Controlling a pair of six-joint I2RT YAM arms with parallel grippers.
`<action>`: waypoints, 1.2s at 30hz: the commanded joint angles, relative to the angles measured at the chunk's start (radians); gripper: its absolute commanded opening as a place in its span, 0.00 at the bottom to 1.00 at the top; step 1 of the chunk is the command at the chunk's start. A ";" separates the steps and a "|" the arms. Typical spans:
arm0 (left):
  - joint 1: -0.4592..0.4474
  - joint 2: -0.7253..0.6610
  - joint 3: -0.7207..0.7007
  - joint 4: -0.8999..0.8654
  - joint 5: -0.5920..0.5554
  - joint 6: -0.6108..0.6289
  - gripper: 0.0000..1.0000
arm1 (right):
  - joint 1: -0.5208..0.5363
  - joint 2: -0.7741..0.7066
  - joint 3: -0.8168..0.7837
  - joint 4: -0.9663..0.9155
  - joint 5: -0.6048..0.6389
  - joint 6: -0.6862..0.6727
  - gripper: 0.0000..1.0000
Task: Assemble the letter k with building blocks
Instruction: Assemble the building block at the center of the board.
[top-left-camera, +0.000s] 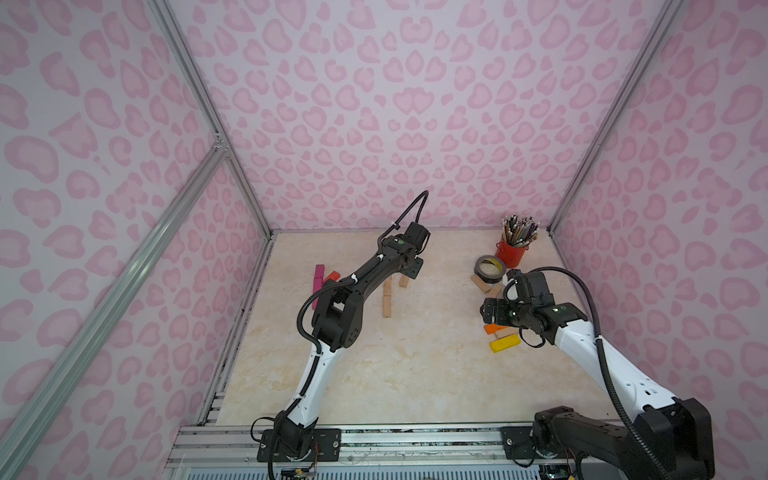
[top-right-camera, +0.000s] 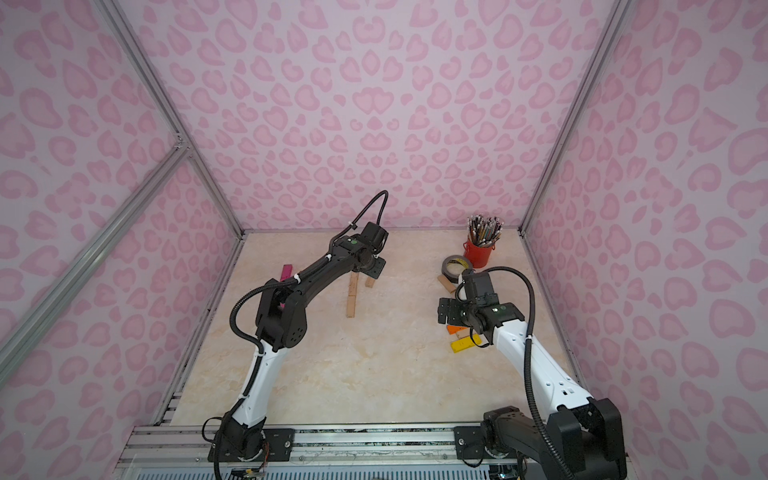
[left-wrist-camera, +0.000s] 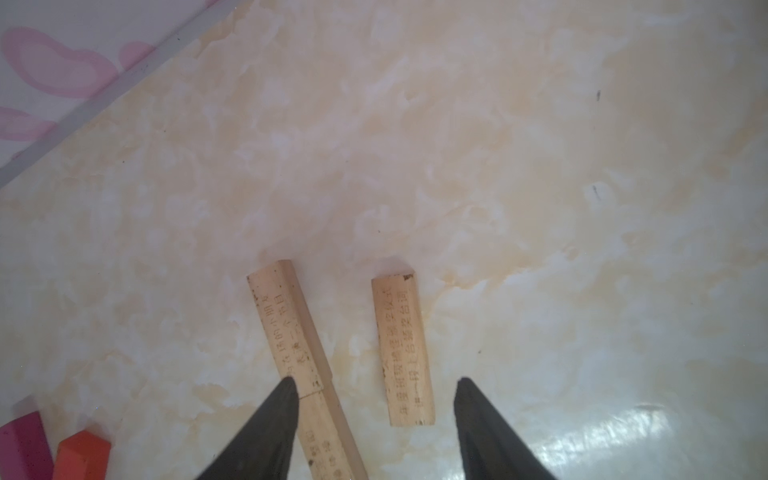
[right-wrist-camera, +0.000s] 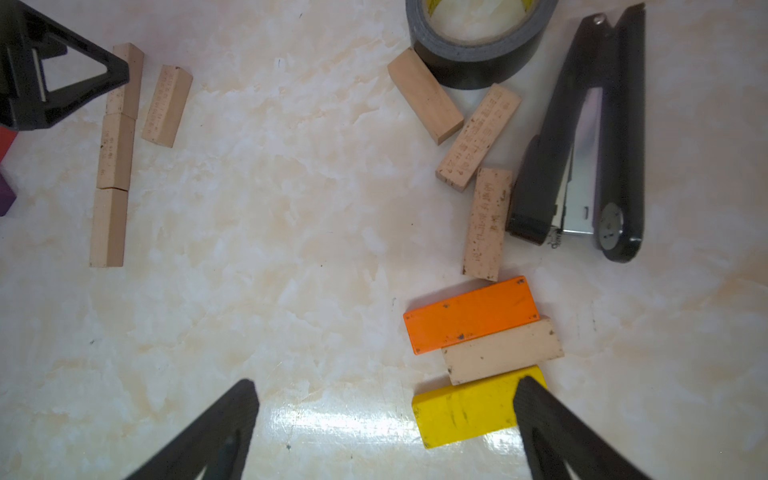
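Observation:
Three plain wood building blocks lie end to end in a column (top-left-camera: 387, 297) (right-wrist-camera: 112, 158) mid-table. A fourth wood block (left-wrist-camera: 403, 349) (top-left-camera: 404, 281) lies slanted beside the column's far end. My left gripper (left-wrist-camera: 374, 384) (top-left-camera: 411, 270) hovers open over it, fingers apart and touching nothing. My right gripper (right-wrist-camera: 388, 381) (top-left-camera: 488, 311) is open wide above bare table. Beside it lie an orange block (right-wrist-camera: 471, 313), a pale block (right-wrist-camera: 503, 351) and a yellow block (right-wrist-camera: 461, 409). One fingertip overlaps the yellow one in view.
Three more wood blocks (right-wrist-camera: 478, 137) lie between a grey tape roll (right-wrist-camera: 473, 54) and a black stapler (right-wrist-camera: 582, 137). A red cup of pencils (top-left-camera: 513, 249) stands at the back right. Magenta (top-left-camera: 318, 278) and red (left-wrist-camera: 83, 457) blocks lie by the left wall.

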 joint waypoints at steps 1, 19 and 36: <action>0.004 0.041 0.043 -0.064 0.024 0.018 0.63 | -0.001 0.008 0.000 -0.002 -0.007 -0.011 0.97; 0.007 0.093 0.057 -0.096 -0.020 0.040 0.53 | -0.001 0.006 0.000 0.000 -0.015 -0.010 0.97; 0.013 0.082 0.041 -0.096 -0.053 0.037 0.50 | -0.001 -0.007 -0.009 0.000 -0.007 -0.009 0.97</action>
